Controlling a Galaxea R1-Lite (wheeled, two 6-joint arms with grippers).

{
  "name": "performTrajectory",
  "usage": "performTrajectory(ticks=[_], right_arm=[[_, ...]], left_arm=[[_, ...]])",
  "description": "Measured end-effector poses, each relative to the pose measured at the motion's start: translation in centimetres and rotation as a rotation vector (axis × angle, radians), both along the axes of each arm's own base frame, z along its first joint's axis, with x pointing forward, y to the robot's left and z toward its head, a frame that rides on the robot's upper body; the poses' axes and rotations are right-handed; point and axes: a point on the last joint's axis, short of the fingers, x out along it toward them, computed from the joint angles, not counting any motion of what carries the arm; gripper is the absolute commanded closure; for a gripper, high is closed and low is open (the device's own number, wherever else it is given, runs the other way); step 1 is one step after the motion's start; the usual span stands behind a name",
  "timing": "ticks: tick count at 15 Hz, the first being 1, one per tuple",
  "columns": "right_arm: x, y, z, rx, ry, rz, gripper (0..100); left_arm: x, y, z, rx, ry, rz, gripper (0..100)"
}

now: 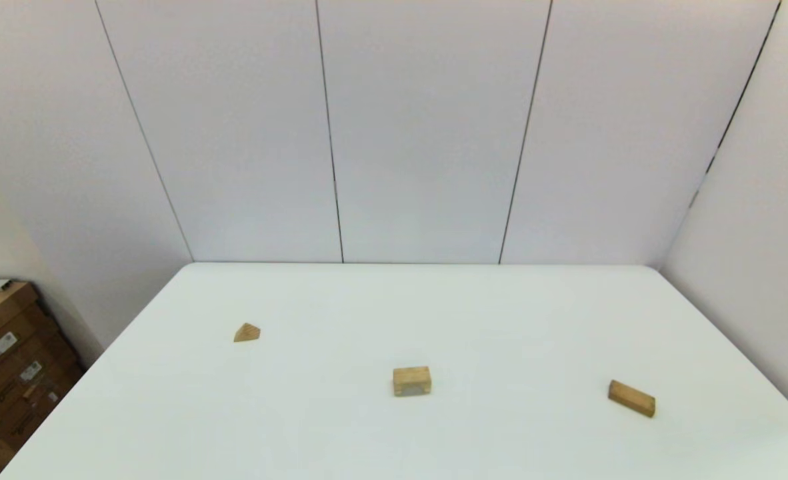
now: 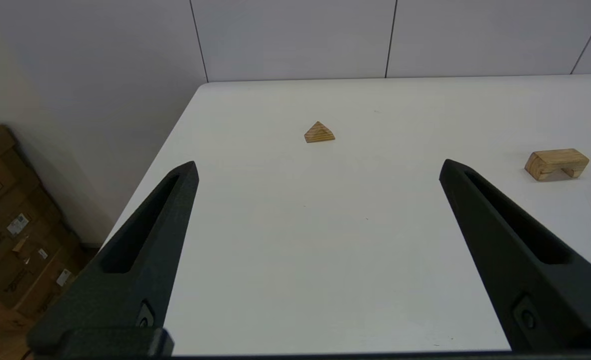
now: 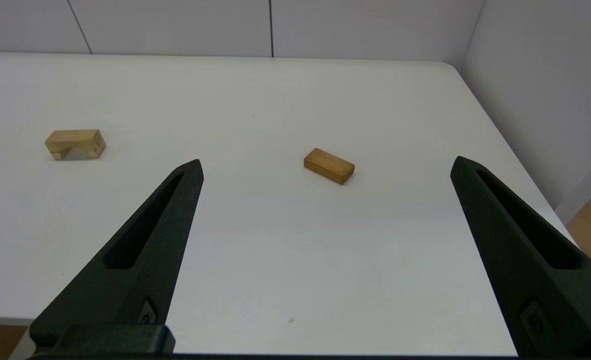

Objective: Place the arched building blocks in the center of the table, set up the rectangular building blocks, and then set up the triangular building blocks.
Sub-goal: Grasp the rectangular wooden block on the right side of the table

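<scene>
Arched block (image 1: 412, 381) sits mid-tabletop (image 1: 434, 307), light, rigid wood; grasp across its flat long sides. Left gripper (image 2: 318, 167) and right gripper (image 3: 325, 165) fingers spread apart, empty

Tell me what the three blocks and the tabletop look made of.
Arched block, rectangular block, triangular block: wood by the look, tan, with grain lines plain on the wedge; probably unpainted. Table: smooth white, faintly glossy, perhaps laminate or plastic; cannot tell.

Lab, white panel walls (image 1: 427, 133), stacked cartons (image 1: 7, 360)
</scene>
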Motion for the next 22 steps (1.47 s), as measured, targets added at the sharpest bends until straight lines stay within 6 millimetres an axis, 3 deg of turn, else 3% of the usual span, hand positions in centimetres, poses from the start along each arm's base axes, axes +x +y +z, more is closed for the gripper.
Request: performTrajectory(ticks=[22], right_arm=[[0.00,0.00,0.00,0.000,0.000,0.000,0]], left_arm=[[0.00,0.00,0.02,0.000,-0.001,0.000,0]])
